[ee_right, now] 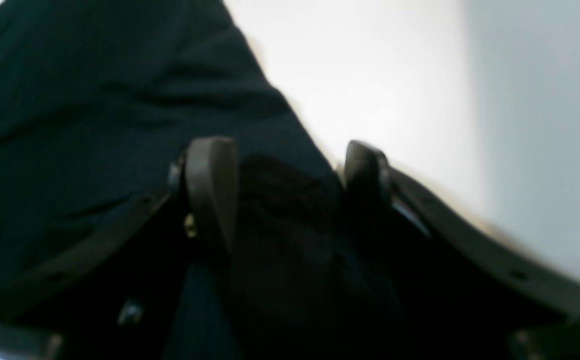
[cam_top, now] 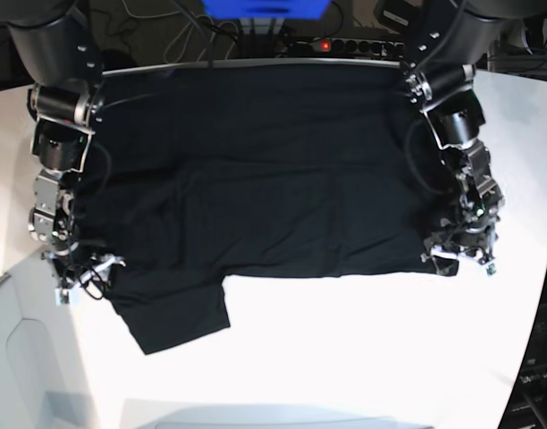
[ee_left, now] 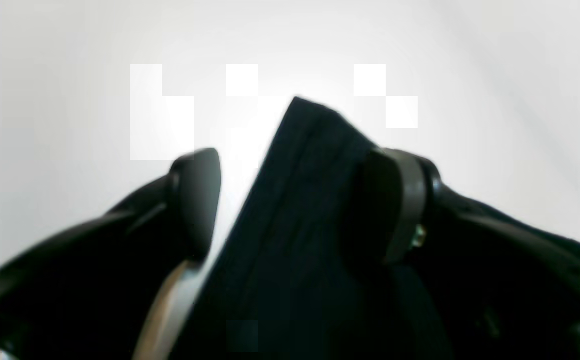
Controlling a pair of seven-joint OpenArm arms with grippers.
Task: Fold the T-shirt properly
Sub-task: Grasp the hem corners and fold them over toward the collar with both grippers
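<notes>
Now the white table (cam_top: 363, 357) lies under both my arms, and the black T-shirt (cam_top: 256, 179) is spread flat on its near half, between my two end effectors, with one sleeve sticking out toward the far edge on my right side. My left end effector (ee_left: 299, 200) stands wide, with a folded cloth edge between its fingers. My right end effector (ee_right: 285, 190) is also wide, with bunched black cloth between its fingers.

Matt black cloth T-shirt (cam_top: 256, 179), smooth glossy white table (cam_top: 345, 357)
</notes>
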